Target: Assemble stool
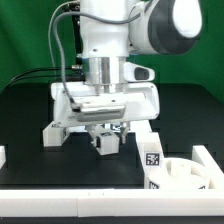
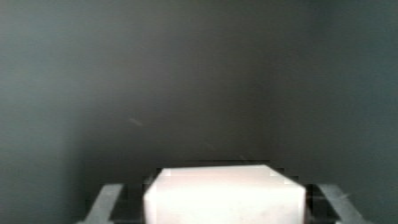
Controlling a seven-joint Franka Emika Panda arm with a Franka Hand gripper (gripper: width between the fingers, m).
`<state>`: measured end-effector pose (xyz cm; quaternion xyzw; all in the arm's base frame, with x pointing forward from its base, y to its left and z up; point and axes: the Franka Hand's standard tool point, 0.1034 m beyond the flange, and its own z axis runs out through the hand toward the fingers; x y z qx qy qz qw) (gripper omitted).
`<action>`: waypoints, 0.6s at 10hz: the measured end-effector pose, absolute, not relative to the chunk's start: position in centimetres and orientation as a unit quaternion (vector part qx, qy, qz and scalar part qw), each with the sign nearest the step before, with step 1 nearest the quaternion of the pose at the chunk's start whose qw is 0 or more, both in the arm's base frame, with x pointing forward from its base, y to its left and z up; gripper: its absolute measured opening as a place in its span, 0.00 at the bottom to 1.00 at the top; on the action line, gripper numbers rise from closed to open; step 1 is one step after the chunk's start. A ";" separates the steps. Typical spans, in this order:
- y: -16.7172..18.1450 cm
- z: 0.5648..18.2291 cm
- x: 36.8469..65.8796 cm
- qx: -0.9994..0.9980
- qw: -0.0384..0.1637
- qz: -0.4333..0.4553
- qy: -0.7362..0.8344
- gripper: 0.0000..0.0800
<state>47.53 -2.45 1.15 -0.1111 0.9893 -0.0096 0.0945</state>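
Observation:
My gripper [image 1: 108, 138] hangs over the middle of the black table, shut on a short blocky white stool leg [image 1: 106, 143] that carries a tag. In the wrist view this leg [image 2: 217, 195] fills the gap between my two fingers [image 2: 111, 202], held above bare dark table. The round dish-like seat [image 1: 192, 176] lies at the exterior view's lower right. A second tagged leg [image 1: 150, 152] lies just to the seat's left. Another white leg [image 1: 55, 131] lies left of the gripper, partly behind the hand.
The long white border rail [image 1: 90, 206] runs along the table's near edge. A white piece [image 1: 3, 156] shows at the exterior view's left edge. A green backdrop stands behind the table.

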 end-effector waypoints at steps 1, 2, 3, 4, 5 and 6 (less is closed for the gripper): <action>-3.1 1.1 47.4 -0.090 0.098 -0.011 0.991 0.42; -4.2 1.2 46.6 -0.070 0.099 -0.016 0.992 0.42; -5.3 1.1 44.7 -0.056 0.091 -0.019 0.994 0.42; -5.7 1.1 44.7 -0.059 0.092 -0.027 0.994 0.42; -5.8 0.9 44.6 -0.069 0.089 -0.029 0.993 0.42; -6.0 0.8 44.5 -0.081 0.087 -0.031 0.992 0.62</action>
